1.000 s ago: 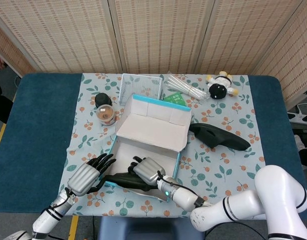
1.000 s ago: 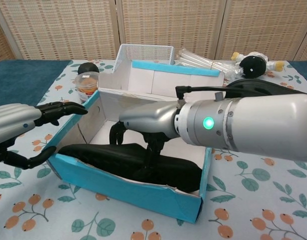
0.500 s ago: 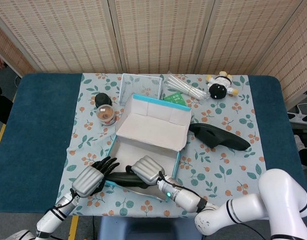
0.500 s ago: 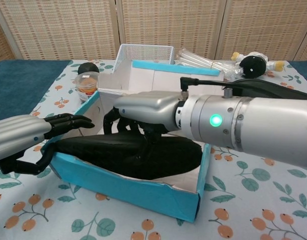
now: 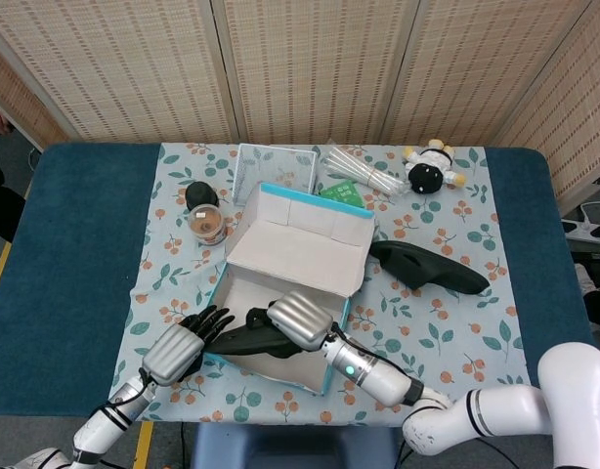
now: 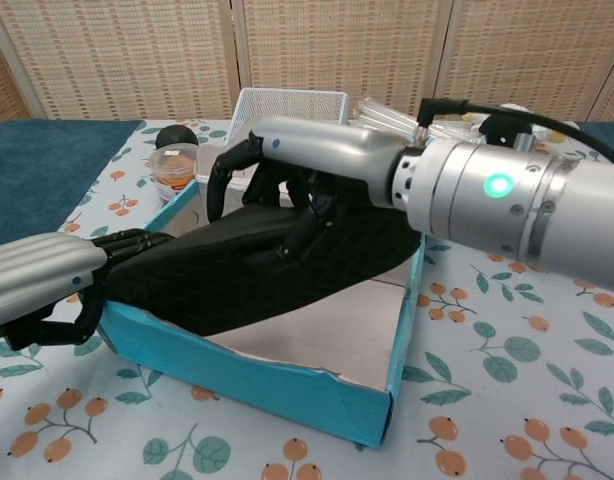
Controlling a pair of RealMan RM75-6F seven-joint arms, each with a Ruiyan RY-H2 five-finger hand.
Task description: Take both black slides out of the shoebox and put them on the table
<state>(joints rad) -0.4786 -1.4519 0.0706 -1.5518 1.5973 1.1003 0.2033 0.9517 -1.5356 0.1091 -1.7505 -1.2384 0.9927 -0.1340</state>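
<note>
My right hand (image 6: 292, 175) grips one black slide (image 6: 247, 270) from above and holds it tilted, raised off the floor of the blue-rimmed shoebox (image 6: 287, 395). In the head view the right hand (image 5: 300, 318) and this slide (image 5: 253, 341) sit over the box's near part. My left hand (image 6: 42, 285) is open just outside the box's left wall, its dark fingers (image 6: 127, 243) close to the slide's near end; I cannot tell if they touch. The same left hand (image 5: 178, 350) shows in the head view. The other black slide (image 5: 429, 267) lies on the cloth, right of the box.
Behind the box stands a white wire basket (image 5: 271, 168). A small jar (image 5: 208, 227) and a black lid (image 5: 200, 193) lie to the box's far left. Clear tubes (image 5: 364, 176), a green packet (image 5: 342, 192) and a plush toy (image 5: 432, 168) lie at the back right.
My right hand has lifted the slide from the box floor, up and toward the box's far side, tilting it. The left hand has stayed by the left wall.
</note>
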